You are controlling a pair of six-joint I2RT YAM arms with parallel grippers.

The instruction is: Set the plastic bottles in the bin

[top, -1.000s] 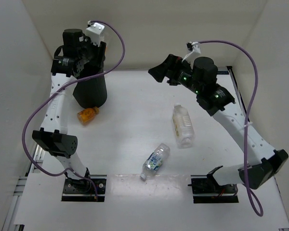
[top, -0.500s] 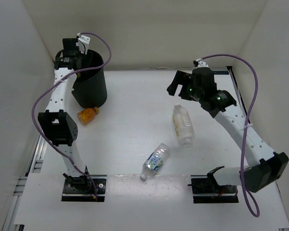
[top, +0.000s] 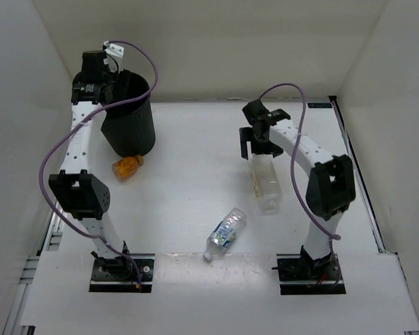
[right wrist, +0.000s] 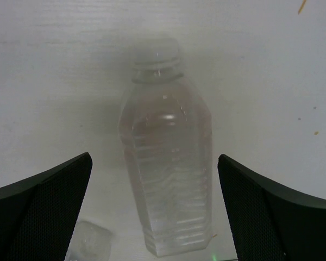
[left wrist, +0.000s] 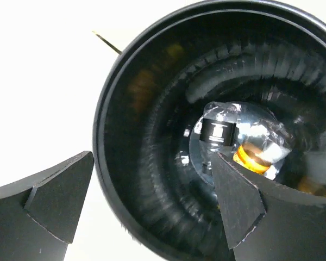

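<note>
- While my right tool (right wrist: 155,163) hangs spread, the clear bottle (right wrist: 165,179) lies directly below it on the bench (right wrist: 271,81).
- Light, thin-walled, slick, I judge; grip mid-body, gently.

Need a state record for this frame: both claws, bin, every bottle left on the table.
left claw: open, empty, above the bin's mouth
right claw: open, fingers either side of the clear bottle, not closed on it
bin: upright, far left of table
in bin: at least one clear bottle with an orange cap; rest of contents unclear
clear bottle: lying flat, right side
labelled bottle: lying flat, near middle, untouched
orange bottle: lying beside the bin's base
bottles on table: three
</note>
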